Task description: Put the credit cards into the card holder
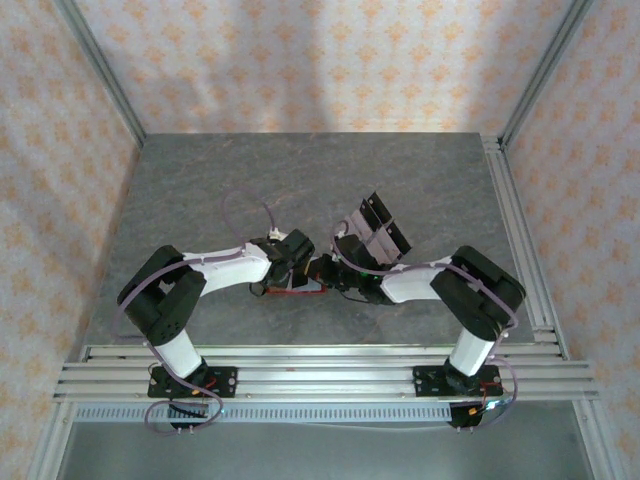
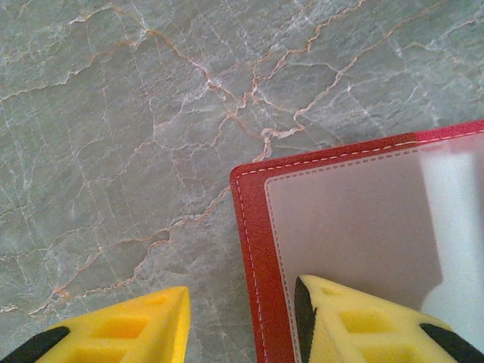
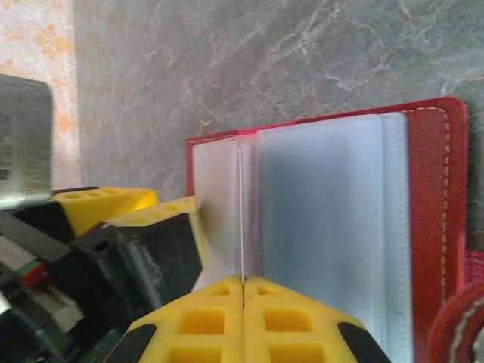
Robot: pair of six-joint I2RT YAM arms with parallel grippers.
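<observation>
Left gripper [image 2: 242, 289]: half open and holding nothing; one finger [image 2: 363, 325] rests on the open wallet [image 2: 253, 249], likely to pin it.
Wallet: flat on the table [image 1: 200, 200].
Right gripper [image 3: 242, 287]: your jaws are shut on a thin card [image 3: 242, 212], seen edge-on.
Other cards: on the table to the right, not yet in.

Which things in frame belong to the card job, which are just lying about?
Job: card holder, open; credit cards, fanned out; left gripper, open, one finger on the holder; right gripper, shut on a thin card at the holder.
Not job: table; aluminium rails; patterned walls.
</observation>
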